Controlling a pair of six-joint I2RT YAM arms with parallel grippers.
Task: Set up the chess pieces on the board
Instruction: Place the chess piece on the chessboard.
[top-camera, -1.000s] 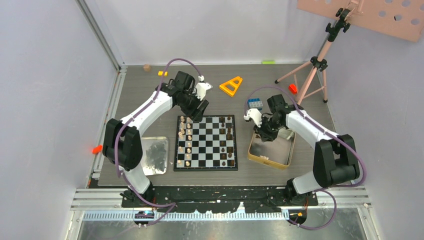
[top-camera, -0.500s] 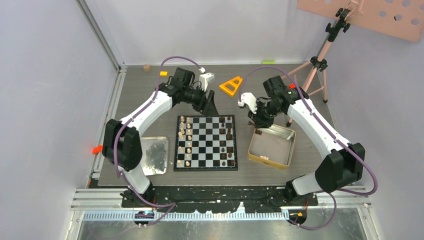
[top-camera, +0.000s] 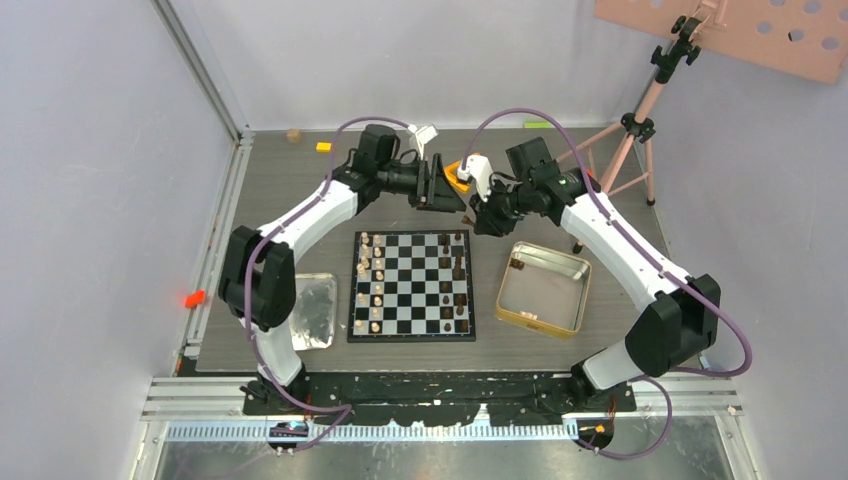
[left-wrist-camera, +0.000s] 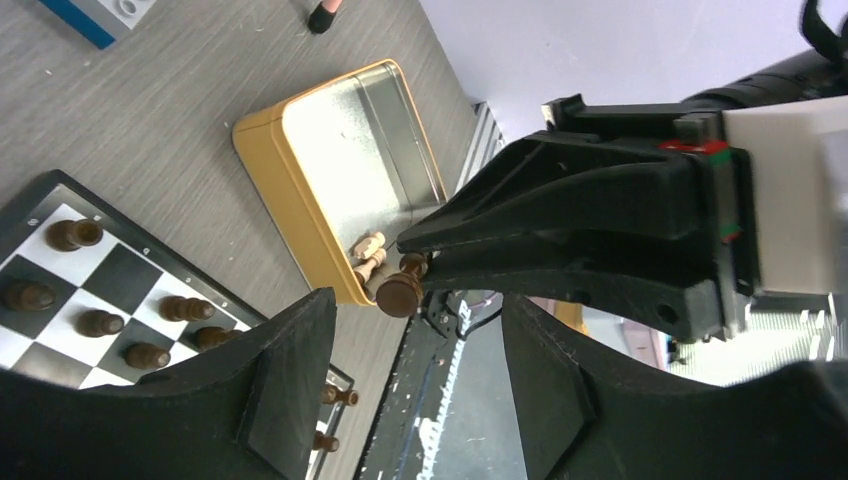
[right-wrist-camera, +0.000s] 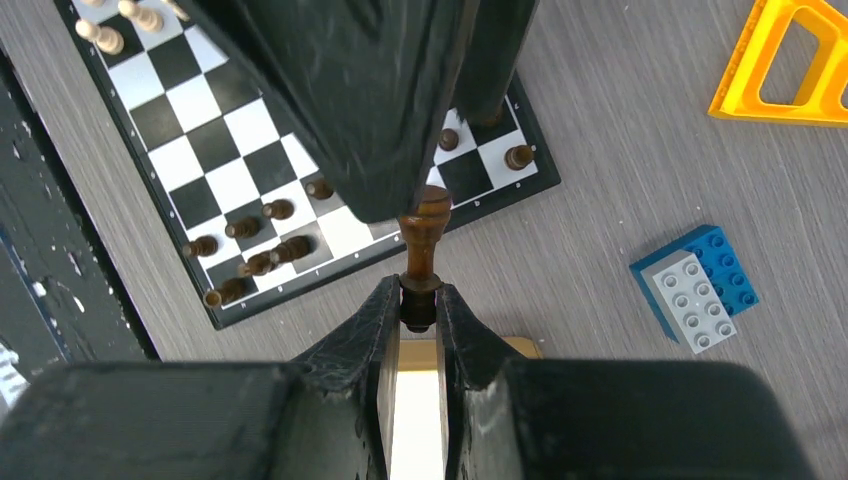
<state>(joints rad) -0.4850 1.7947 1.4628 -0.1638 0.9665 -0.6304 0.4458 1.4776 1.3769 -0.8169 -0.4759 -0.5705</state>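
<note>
My right gripper is shut on the head of a dark brown chess piece, holding it in the air beyond the board's far edge. My left gripper is open and faces it, with the same piece just in front of its fingertips and touching neither finger. In the top view the two grippers, left and right, meet tip to tip. The board carries light pieces in its left columns and dark pieces in its right ones.
The gold-rimmed tin, right of the board, holds two light pieces. A silver tray lies left of the board. A yellow triangle and a blue brick lie behind. A tripod stands far right.
My right gripper rose out of the tin with the dark piece and moved left and back. My left gripper swung right from the board's far-left corner to face it, opening a little wider.
</note>
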